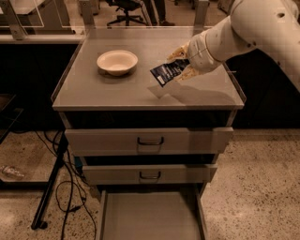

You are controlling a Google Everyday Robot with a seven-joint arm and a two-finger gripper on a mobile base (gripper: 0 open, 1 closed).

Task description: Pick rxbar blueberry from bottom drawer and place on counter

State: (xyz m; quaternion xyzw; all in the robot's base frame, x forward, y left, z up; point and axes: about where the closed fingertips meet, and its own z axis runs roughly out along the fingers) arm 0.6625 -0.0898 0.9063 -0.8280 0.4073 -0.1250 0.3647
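Observation:
My gripper [182, 63] reaches in from the upper right and is shut on the rxbar blueberry [168, 71], a dark navy wrapper with white lettering. The bar hangs tilted a little above the counter [93, 89], over its middle right part, to the right of the bowl. The bottom drawer [150, 215] stands pulled open at the foot of the cabinet, and its grey floor shows nothing in it.
A cream-coloured bowl [117, 61] sits on the counter's back left. The two upper drawers [150, 140] with dark loop handles are shut. Cables and a stand leg [49, 187] lie on the floor to the left. An office chair [125, 9] stands behind.

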